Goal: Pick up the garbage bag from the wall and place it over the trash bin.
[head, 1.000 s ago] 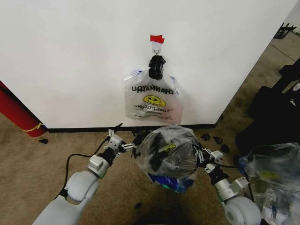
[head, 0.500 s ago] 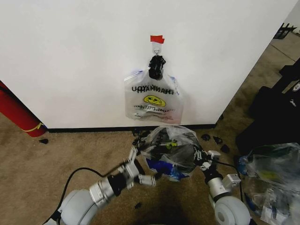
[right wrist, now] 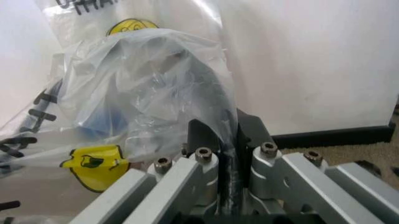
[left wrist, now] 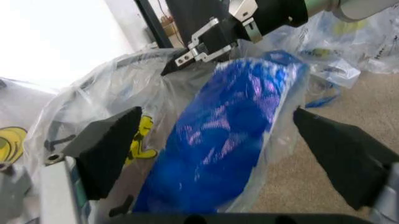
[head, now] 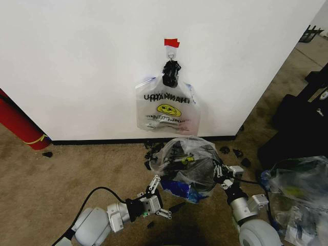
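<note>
The garbage bag (head: 185,165), thin see-through plastic with a blue patch low at its front and a yellow smiley, is draped over the trash bin (head: 177,151), whose dark mesh shows through it below the wall (head: 77,61). My right gripper (head: 219,173) is shut on the bag's right edge; in the right wrist view its fingers (right wrist: 206,172) pinch the plastic (right wrist: 149,93). My left gripper (head: 167,193) is open on the near left side, apart from the bag. In the left wrist view its black pads (left wrist: 106,151) stand wide, with the blue part of the bag (left wrist: 231,126) beyond them.
A flat bundle of like bags (head: 166,108) hangs by a black clip (head: 170,73) from the wall hook under red tape (head: 171,42). A red cylinder (head: 18,125) leans at left. A big clear sack (head: 300,189) and black gear (head: 302,128) crowd the right.
My left gripper drew back toward me. The bag's near blue edge has drawn in. The right gripper keeps its hold.
</note>
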`<state>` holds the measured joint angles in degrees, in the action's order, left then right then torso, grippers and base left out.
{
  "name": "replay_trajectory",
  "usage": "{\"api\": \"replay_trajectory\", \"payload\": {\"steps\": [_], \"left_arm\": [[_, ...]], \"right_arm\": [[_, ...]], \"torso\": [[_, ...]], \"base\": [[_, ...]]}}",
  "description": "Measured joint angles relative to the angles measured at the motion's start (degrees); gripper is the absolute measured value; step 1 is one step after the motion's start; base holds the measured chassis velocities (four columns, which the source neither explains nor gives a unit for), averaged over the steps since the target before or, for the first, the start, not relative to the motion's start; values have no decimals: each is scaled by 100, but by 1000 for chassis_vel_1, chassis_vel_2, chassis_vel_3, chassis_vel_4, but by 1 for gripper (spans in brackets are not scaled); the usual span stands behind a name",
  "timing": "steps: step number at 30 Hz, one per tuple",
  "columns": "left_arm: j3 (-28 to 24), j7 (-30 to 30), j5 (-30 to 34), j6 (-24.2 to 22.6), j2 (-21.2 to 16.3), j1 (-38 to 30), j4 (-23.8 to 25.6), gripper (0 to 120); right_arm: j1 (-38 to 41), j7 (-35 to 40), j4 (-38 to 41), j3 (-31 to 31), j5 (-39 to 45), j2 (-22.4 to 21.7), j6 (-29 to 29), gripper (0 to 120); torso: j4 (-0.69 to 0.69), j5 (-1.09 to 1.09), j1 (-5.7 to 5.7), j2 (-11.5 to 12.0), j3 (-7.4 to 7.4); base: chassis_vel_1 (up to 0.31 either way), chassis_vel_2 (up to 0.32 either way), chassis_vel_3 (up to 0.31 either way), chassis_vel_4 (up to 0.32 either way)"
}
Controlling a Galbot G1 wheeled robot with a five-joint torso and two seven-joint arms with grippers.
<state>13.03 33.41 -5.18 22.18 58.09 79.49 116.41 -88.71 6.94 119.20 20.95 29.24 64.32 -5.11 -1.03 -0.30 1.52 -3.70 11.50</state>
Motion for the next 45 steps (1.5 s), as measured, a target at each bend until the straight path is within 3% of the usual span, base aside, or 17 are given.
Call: {"api": "replay_trajectory", "payload": {"steps": [19, 25, 32, 45], "left_arm": [[20, 459, 284, 273, -4, -96, -263, 24], [82, 651, 106, 454, 50, -221, -600, 0], [179, 589, -626, 780, 307, -440, -1256, 0], [332, 347, -1725, 1086, 659, -722, -1876, 0]], "right_arm": [[250, 167, 39, -45, 396, -3, 304, 1], [373, 404, -39, -61, 716, -8, 438, 1], [451, 864, 148, -59, 1694, -74, 978, 1], [467, 1356, 522, -13, 2723, -120, 1375, 1]], "torso": [[0, 0, 0, 2, 1], [0, 0, 0, 2, 1], [0, -1, 0, 2, 1], [-1, -1, 0, 2, 0]], "base": [[0, 0, 0, 0], [0, 0, 0, 0], [0, 0, 0, 0], [0, 0, 0, 0]]}}
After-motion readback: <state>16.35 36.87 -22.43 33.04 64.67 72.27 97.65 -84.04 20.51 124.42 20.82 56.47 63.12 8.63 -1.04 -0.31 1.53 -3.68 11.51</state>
